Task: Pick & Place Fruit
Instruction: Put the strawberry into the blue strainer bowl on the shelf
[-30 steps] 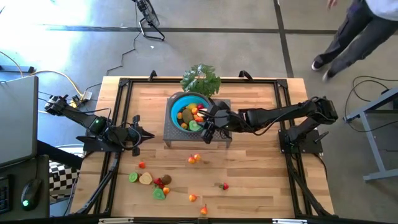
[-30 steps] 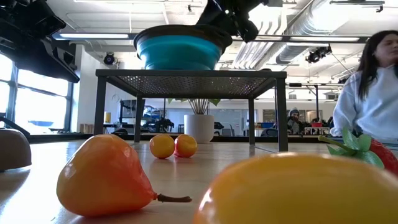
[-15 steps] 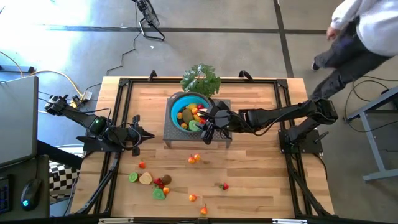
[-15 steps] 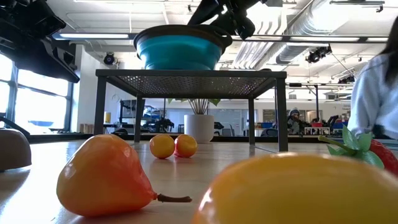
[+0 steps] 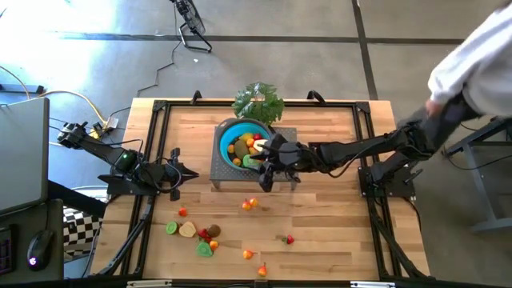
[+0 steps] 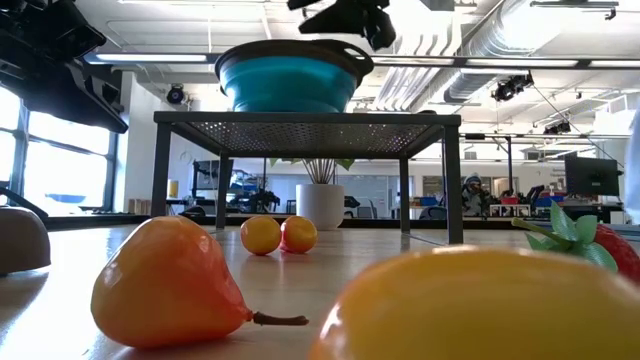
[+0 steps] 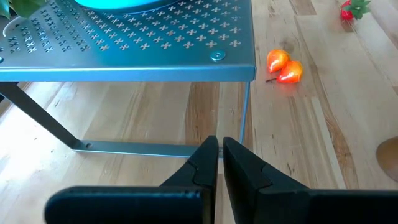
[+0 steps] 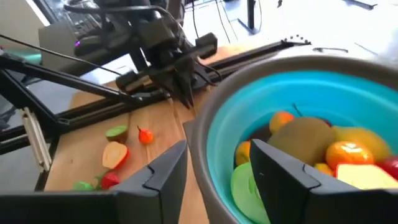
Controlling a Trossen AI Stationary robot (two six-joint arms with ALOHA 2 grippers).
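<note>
The blue bowl (image 5: 240, 134) stands on a grey perforated stand (image 5: 282, 184) and holds several toy fruits (image 8: 311, 146). More fruits lie on the table: several orange-red ones (image 5: 251, 204), a strawberry (image 5: 286, 238) and a cluster of green, cream and brown pieces (image 5: 192, 234). My right gripper (image 8: 217, 174) hovers open over the bowl's near right rim (image 6: 345, 15), holding nothing. My left gripper (image 7: 219, 149) is shut and idle at the table's left, pointing at the stand.
A leafy green bunch (image 5: 258, 102) lies just beyond the bowl. The stand's legs (image 6: 452, 180) rise from the table, with fruit before it. A person (image 5: 472, 72) stands past the table's far right corner. Black frame rails (image 5: 152, 208) run along the table's sides.
My right gripper has tipped up toward level, its fingers rising clear above the bowl's rim. The person beside the table has moved closer to its right corner.
</note>
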